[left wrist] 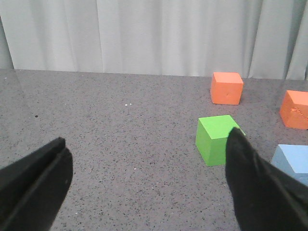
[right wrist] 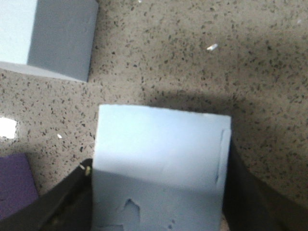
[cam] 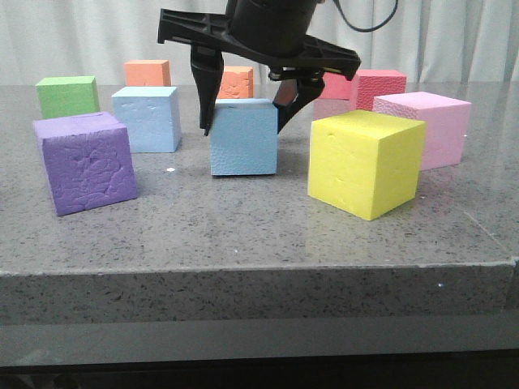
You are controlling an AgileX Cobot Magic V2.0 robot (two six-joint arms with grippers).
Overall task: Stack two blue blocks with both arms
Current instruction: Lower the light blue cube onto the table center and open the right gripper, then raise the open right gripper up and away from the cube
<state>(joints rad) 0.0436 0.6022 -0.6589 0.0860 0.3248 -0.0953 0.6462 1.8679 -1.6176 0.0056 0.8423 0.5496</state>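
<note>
A smooth, dented blue block stands on the table at the centre. My right gripper comes down over it, with one dark finger against each side; in the right wrist view the fingers lie flush on both sides of this block. The second blue block, with a pebbled face, stands to its left and a little farther back, also seen in the right wrist view and at the edge of the left wrist view. My left gripper is open and empty over bare table, out of the front view.
A purple cube stands front left and a yellow cube front right, with a pink cube behind it. A green cube, two orange cubes and a red cube stand at the back.
</note>
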